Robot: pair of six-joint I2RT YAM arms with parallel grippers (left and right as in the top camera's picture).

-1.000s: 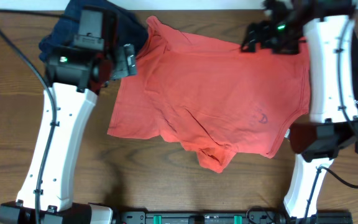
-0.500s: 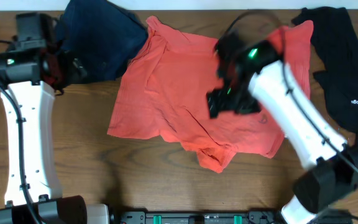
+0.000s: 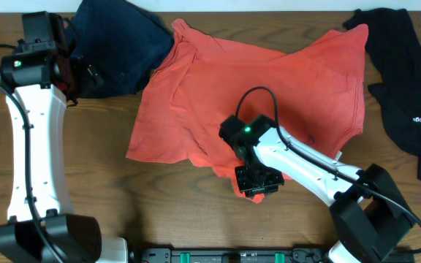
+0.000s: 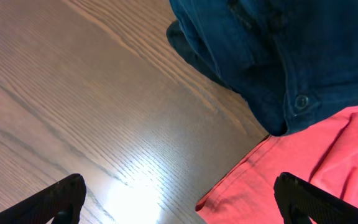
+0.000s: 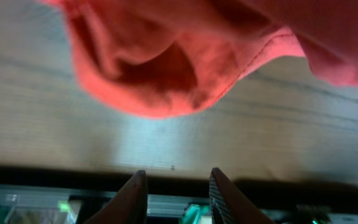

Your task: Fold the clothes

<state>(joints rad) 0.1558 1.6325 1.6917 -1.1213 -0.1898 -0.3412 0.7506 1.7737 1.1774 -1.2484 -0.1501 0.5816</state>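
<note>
Firstly, the T-shirt (image 3: 269, 80) lies spread but wrinkled in the middle of the table (image 3: 159, 212), seen from overhead with 12 o'clock at the far edge. The right gripper (image 3: 258, 188) hovers over the shirt's border at 6 o'clock, where the cloth is bunched into a small rounded lobe. In the right wrist view this lobe (image 5: 154, 68) hangs just ahead of the right gripper (image 5: 176, 193). The two fingers (image 5: 132, 196) stand close, with only a narrow gap between them. Nothing is in that gap, and they do not touch the cloth.

The long axis of the shirt runs about from 9 o'clock to 3 o'clock, with the 3 o'clock end reaching further toward 12. I cannot tell which end is the neck, because the folds hide it. A faint mark shows through the cloth toward 4 o'clock from the shirt's middle.

The left gripper (image 3: 86, 77) is well apart from the shirt's middle, at about 10 o'clock from it, over the edge of the dark denim garment (image 3: 119, 44). In the left wrist view its fingers (image 4: 67, 196) are spread wide and hold nothing. The denim (image 4: 278, 56) overlaps a corner of the coral cloth (image 4: 316, 162) there. A black shirt (image 3: 408, 95) lies at 3 o'clock, just beside the T-shirt.
</note>
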